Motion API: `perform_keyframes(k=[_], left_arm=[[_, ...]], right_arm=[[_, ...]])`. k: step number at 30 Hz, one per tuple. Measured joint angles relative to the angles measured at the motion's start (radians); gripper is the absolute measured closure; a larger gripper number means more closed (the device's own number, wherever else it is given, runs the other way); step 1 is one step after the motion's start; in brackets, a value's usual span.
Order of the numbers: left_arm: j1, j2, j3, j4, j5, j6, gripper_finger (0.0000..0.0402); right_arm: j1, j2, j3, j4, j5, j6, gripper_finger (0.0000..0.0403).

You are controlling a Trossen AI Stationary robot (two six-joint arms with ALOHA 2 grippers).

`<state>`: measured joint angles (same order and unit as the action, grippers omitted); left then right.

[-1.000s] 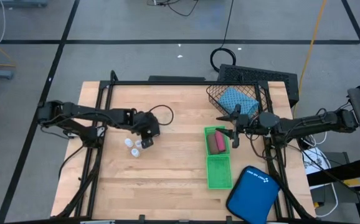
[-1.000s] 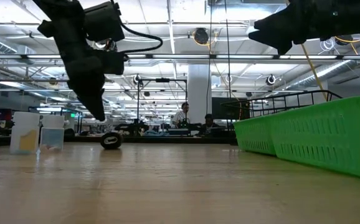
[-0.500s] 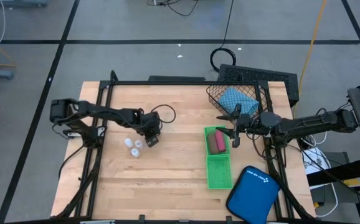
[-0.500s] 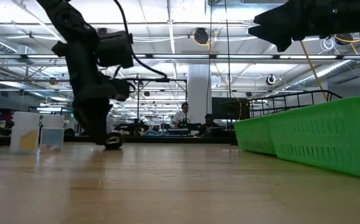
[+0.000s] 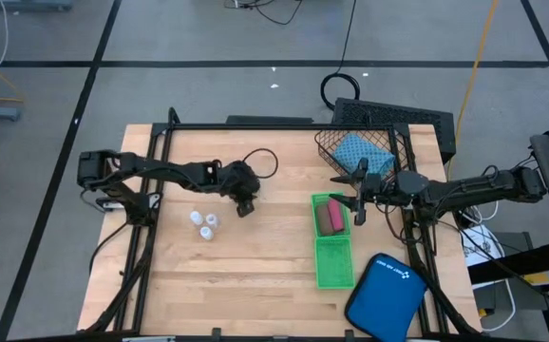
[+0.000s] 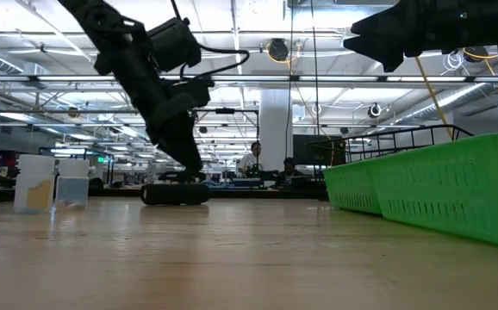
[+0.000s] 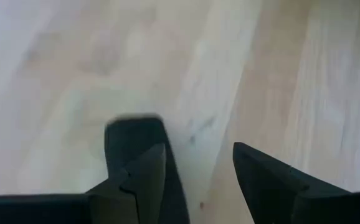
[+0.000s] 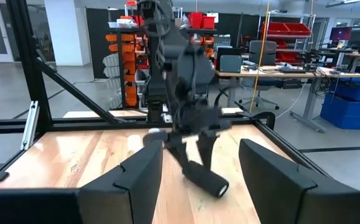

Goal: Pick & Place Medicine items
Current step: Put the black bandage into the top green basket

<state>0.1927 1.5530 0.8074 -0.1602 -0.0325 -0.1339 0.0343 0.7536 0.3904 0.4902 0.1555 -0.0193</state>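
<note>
Left tool (image 5: 244, 203) moved off white bottles (image 5: 202, 224) onto black roll (image 6: 174, 194), fingers parted; light, rolls easily, pinch mid-length; right tool (image 5: 358, 202) open

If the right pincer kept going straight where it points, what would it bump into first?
Probably the black roll lying on the table, under the left pincer. The right pincer has open fingers and hangs above the green tray; depth is hard to judge.
</note>
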Motion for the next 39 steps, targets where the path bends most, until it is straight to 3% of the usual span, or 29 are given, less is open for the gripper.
perform_keyframes(k=[6, 11, 22, 32, 39], left_arm=[[0.027, -0.045, 0.100, -0.288, -0.116, -0.177, 0.0205], [0.031, -0.040, 0.097, -0.445, -0.124, -0.281, 0.0190], [-0.018, -0.022, 0.049, -0.410, -0.119, -0.296, 0.0133], [-0.019, 0.029, 0.049, -0.327, -0.117, -0.325, 0.0119], [-0.020, 0.105, 0.049, -0.315, -0.048, -0.329, 0.0119]], right_arm=[[0.000, 0.000, 0.000, -0.007, 0.000, -0.004, 0.0202], [0.000, 0.000, 0.000, -0.015, 0.000, -0.020, 0.0202], [0.000, 0.000, 0.000, -0.024, 0.000, -0.020, 0.0202], [0.000, 0.000, 0.000, -0.024, 0.000, -0.019, 0.0202], [0.000, 0.000, 0.000, -0.026, 0.000, -0.019, 0.0202]])
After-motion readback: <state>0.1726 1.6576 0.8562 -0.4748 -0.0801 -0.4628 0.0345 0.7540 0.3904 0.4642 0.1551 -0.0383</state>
